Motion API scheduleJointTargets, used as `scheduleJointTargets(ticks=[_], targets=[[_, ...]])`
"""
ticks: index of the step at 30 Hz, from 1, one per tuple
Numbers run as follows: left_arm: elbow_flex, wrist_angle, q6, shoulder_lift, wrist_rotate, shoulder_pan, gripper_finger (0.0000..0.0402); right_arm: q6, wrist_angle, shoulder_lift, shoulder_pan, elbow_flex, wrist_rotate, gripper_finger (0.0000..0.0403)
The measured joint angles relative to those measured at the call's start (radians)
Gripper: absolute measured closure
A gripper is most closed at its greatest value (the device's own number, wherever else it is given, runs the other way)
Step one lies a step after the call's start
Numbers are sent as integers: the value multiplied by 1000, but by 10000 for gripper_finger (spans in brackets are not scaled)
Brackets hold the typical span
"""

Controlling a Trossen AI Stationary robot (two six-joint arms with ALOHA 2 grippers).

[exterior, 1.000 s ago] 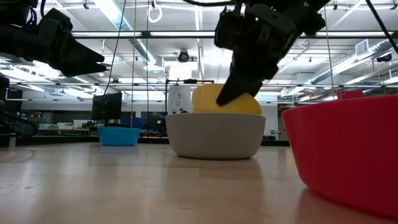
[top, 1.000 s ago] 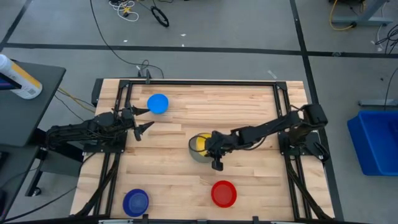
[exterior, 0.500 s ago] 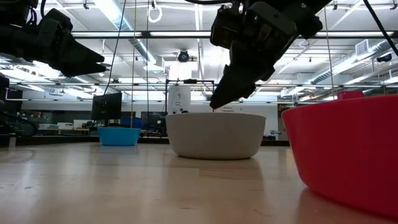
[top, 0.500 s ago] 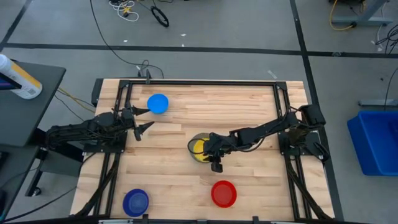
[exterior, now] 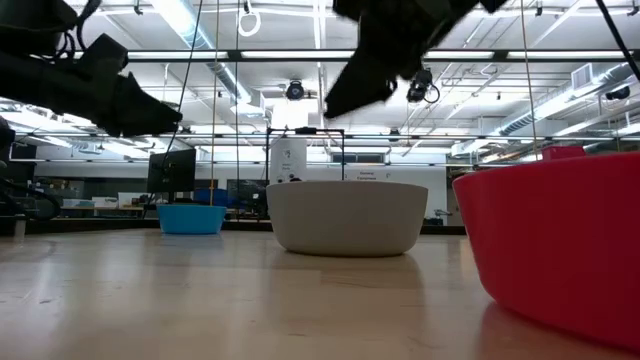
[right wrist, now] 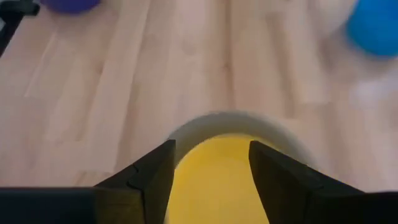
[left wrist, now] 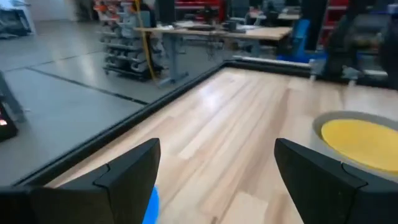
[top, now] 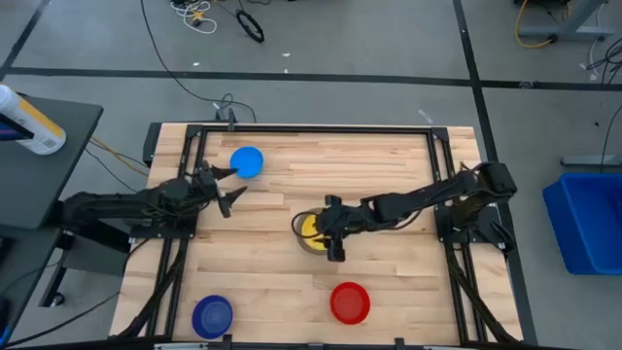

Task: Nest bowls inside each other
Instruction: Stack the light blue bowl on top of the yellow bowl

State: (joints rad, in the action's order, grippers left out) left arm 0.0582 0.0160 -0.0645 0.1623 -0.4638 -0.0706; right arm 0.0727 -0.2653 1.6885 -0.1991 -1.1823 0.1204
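Observation:
The yellow bowl (top: 310,229) sits nested inside the grey bowl (top: 299,237) near the table's middle; in the low view only the grey bowl (exterior: 346,217) shows. My right gripper (right wrist: 211,149) hangs open just above them, its fingers clear of the yellow bowl (right wrist: 217,177). The light blue bowl (top: 247,161) rests at the far left. The dark blue bowl (top: 212,315) and the red bowl (top: 350,302) rest by the near edge. My left gripper (top: 231,188) hovers open near the light blue bowl, holding nothing.
A black frame (top: 311,128) runs around the wooden tabletop. Bare wood lies between the nested bowls and the light blue bowl (right wrist: 373,28). The red bowl (exterior: 560,240) looms close at the low view's right.
My right gripper has opened and let go of the yellow bowl, which was tilted above the grey bowl's rim and has dropped down inside it. The gripper has then risen clear. My left gripper has edged toward the table's middle and sunk a little.

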Motion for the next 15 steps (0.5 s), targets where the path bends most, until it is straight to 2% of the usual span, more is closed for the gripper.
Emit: scheduleJointTargets(ticks=[4,8,12,15], targets=[[10,-26,-62,143,-37,-22,79,-73,-97,-96,-2,-50,98,192],[84,-43,-122,320,-47,-75,79,-93,-168,-207,7,-61,169,198],[207,-6,-142,543,-10,-139,79,-58,-276,-292,9,-60,188,196],[335,113,-159,716,3,-190,79,-32,-340,-324,6,-48,194,191]])
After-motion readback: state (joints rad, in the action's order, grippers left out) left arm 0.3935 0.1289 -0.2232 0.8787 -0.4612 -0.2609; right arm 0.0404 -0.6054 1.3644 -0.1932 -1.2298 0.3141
